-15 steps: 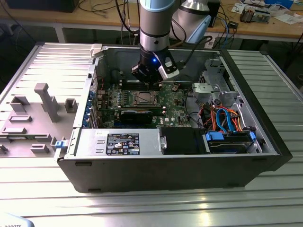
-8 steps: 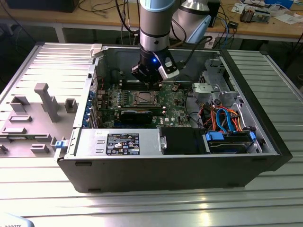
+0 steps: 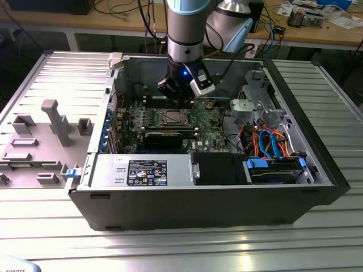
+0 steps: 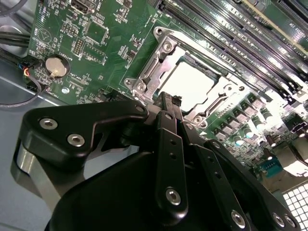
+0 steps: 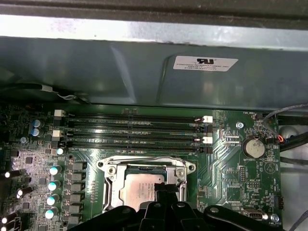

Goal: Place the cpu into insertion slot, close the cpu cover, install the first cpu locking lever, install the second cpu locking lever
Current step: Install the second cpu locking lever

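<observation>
On a ribbed metal table (image 3: 51, 238), an opened case (image 3: 215, 209) is shown; the gripper (image 4: 168, 103), fingers together, is poised over the cpu (image 4: 192, 83).

The robot's arm (image 3: 184, 34) is a thick silver-grey cylinder with a pale blue joint cap and a small blue light near its wrist. The black tool (image 4: 168, 103) has angular plastic links fastened with round silver screws.

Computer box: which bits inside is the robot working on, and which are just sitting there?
For the job:
cpu
cpu cover
gripper, hanging over the socket

Just there:
memory slots
coin battery
blue and orange cables
black card
</observation>
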Robot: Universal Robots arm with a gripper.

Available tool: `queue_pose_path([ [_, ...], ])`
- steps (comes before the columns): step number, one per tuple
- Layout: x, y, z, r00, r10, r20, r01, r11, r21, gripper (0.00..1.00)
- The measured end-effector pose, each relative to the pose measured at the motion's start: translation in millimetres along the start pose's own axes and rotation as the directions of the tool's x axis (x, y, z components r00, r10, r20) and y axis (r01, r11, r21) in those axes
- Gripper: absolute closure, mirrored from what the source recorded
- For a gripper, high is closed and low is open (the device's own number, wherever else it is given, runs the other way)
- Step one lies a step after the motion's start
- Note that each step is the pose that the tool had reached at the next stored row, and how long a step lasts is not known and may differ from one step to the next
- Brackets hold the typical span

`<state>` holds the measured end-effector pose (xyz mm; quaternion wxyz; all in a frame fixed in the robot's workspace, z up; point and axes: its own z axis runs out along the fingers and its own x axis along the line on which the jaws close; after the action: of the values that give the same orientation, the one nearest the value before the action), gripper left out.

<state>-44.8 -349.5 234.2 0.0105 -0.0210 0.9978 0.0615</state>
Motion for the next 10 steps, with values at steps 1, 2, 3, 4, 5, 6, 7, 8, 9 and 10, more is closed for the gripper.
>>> queue_pose_path([
  [1, 0.0, 0.0, -0.5, 1.0, 0.0, -0.0001, 0.0, 1.0, 0.0002, 0.89],
  [2, -0.1, 0.2, -2.1, 1.0, 0.0, 0.0001, 0.0, 1.0, 0.0, 0.89],
  [3, -0.1, 0.6, -4.7, 1.0, 0.0, 0.0, 0.0, 1.0, -0.0001, 0.89],
  [4, -0.1, 0.4, -4.7, 1.0, 0.0, 0.0001, 0.0, 1.0, -0.0002, 0.89],
  [5, -0.2, -0.3, -4.9, 1.0, 0.0, -0.0001, 0.0, 1.0, -0.0001, 0.89],
  [6, -0.1, -1.0, -5.0, 1.0, 0.0, 0.0, 0.0, 1.0, -0.0001, 0.89],
  [7, 0.0, -1.9, -5.1, 1.0, 0.0, 0.0, 0.0, 1.0, -0.0001, 0.89],
  [8, 0.0, -2.5, -5.2, 1.0, 0.0, 0.0, 0.0, 1.0, 0.0, 0.89],
  [9, 0.1, -2.9, -5.4, 1.0, 0.0, -0.0001, 0.0, 1.0, 0.0, 0.89],
  [10, 0.1, -2.9, -6.0, 1.0, 0.0, -0.0002, 0.0, 1.0, 0.0003, 0.89],
])
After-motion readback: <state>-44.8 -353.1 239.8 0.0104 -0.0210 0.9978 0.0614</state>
